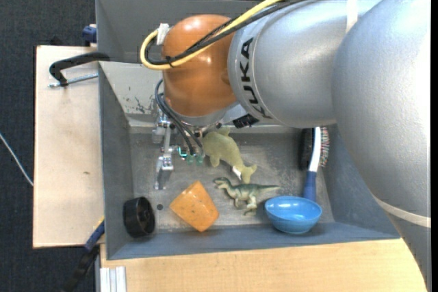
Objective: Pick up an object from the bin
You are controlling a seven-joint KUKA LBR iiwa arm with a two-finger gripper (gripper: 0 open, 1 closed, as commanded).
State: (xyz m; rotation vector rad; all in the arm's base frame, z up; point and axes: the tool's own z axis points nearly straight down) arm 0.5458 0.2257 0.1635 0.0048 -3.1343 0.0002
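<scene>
The pick has not been made yet. The gripper (176, 159) hangs low in the upper-left part of the bin (116, 167), under the arm's orange cover (195, 65). Its fingers (163, 171) stand apart with only bare floor between them, so nothing is held. Closing on a thing and lifting it out are all still to do.

The nearest thing is a pale yellow-green toy animal (226, 150), which lies just to the right of the gripper, towards the middle of the frame. It looks like the likeliest thing to take, though the fingers are not round it. Below the gripper lies an orange wedge (195, 207), with a green dinosaur (243, 193) to its right and a blue bowl (293, 213) in the lower-right corner. A black wheel (139, 217) sits in the lower-left corner, and a brush (311, 161) with a blue handle lies along the right side.

The back wall is close above the gripper, so there is little room in that direction. The left wall is near but apart from it. The clearest floor is to the left of and below the gripper, between it, the wheel and the wedge. The toy animal's tail comes close to the dinosaur, so a grasp on its upper body looks less crowded.
</scene>
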